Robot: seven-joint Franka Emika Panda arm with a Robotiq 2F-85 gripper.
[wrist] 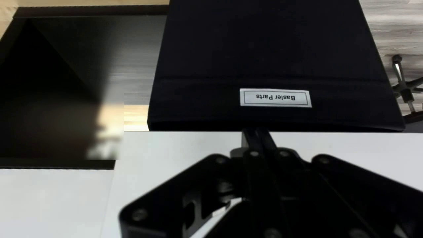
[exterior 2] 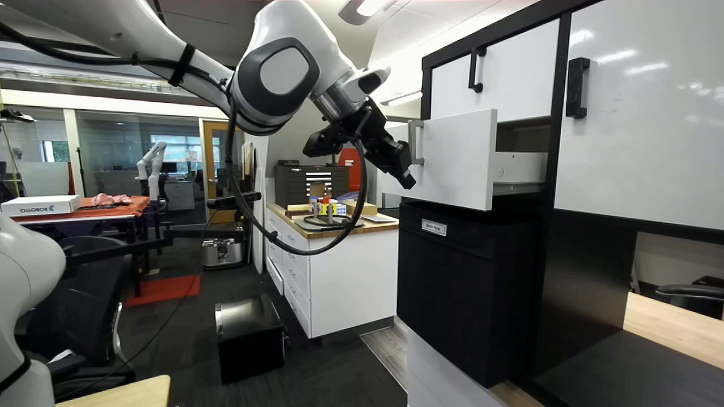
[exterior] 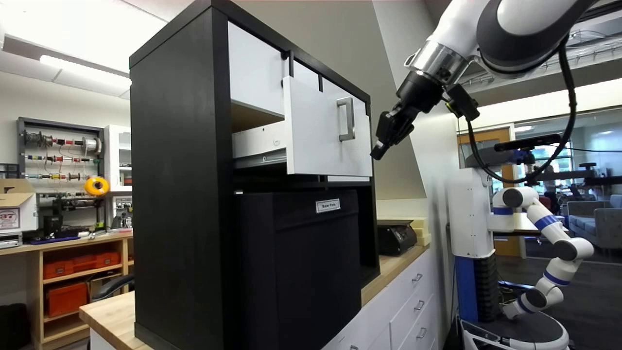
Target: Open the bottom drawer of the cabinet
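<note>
Matte black panels are used for the sides and top of the cabinet [exterior: 175, 194], and white fronts [exterior: 255, 63] are fitted across its face. The cabinet is supported on a wooden worktop [exterior: 109, 311]. The bottom drawer [exterior: 313, 131] is extended outward from the cabinet's face; its side wall [exterior: 260, 138] and metal slide [exterior: 262, 159] are exposed, and a vertical silver-grey bar handle [exterior: 350, 121] is mounted on it. In the cabinet's upper row, a closed front is provided with a black handle [exterior 2: 473, 68]. In a lower compartment of the cabinet, a black bin [exterior: 316, 253] is seated; its label [wrist: 276, 98], marked "Basler Parts", is seen inverted in the wrist view. The gripper [wrist: 256, 132] is positioned in front of the cabinet, apart from the bar handle. Its fingers [wrist: 252, 142] are set narrow, side by side. Well apart from the cabinet, a white robot [exterior: 471, 214] is seen in an exterior view.
</note>
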